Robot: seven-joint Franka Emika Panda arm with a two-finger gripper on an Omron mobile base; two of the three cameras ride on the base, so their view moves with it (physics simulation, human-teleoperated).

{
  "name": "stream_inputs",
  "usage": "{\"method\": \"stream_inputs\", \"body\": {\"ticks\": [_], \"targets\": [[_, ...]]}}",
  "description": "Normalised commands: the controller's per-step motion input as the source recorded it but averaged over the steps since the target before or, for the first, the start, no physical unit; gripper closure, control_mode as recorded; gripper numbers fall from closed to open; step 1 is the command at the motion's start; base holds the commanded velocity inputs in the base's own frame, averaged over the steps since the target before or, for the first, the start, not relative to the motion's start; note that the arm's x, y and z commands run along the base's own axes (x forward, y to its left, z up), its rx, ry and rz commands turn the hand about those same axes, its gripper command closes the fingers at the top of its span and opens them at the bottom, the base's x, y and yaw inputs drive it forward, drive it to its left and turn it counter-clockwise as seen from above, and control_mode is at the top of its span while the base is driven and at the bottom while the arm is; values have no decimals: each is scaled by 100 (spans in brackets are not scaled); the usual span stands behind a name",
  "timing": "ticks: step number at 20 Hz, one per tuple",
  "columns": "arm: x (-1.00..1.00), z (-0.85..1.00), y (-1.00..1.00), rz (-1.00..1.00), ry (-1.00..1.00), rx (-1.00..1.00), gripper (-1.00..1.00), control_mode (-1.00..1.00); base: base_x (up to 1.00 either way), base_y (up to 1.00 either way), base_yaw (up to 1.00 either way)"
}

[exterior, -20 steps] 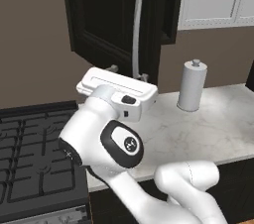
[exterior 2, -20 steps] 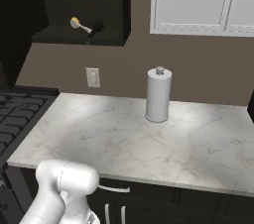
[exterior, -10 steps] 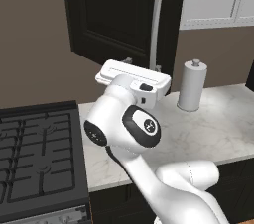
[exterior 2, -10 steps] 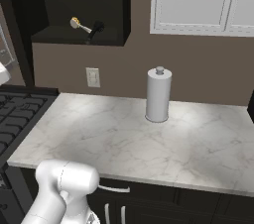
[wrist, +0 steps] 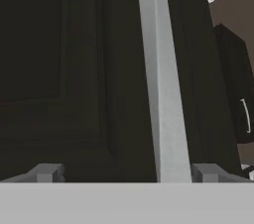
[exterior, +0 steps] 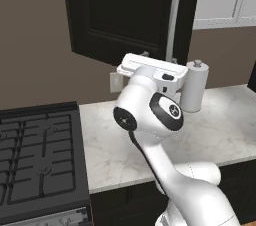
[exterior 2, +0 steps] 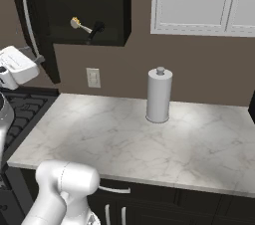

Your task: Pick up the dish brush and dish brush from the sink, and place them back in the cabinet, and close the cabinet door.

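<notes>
The black cabinet door [exterior: 125, 15] stands partly open, its silver bar handle [exterior: 174, 22] upright. My gripper [wrist: 127, 173] is open, right up against the door panel [wrist: 74, 69]. The bar handle [wrist: 162, 79] runs between the fingertips [wrist: 47, 172], nearer the right one. In the right base view my white hand [exterior 2: 16, 65] sits at the door's lower edge, at the handle's lower end. Inside the cabinet [exterior 2: 107, 0] lie both dish brushes, the cream-headed one [exterior 2: 75, 22] and the black one [exterior 2: 98, 27]. The sink is out of view.
A paper towel roll [exterior 2: 159, 94] stands on the marble counter [exterior 2: 124, 134] near the wall. A wall outlet [exterior 2: 93, 77] sits below the cabinet. White wall cabinets [exterior 2: 199, 0] hang to the right. A black stove [exterior: 35, 150] lies to the left of the counter.
The cabinet door has swung further towards shut, its handle shifting right in the left base view. My hand has followed it and has come into the right base view at the left edge.
</notes>
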Motion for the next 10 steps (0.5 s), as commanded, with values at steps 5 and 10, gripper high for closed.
{"method": "stream_inputs", "body": {"ticks": [5, 10], "targets": [[46, 0, -25, 7, 0, 0, -100, -100, 0, 0, 0], [46, 0, -17, 8, 0, 0, -100, -100, 0, 0, 0]]}}
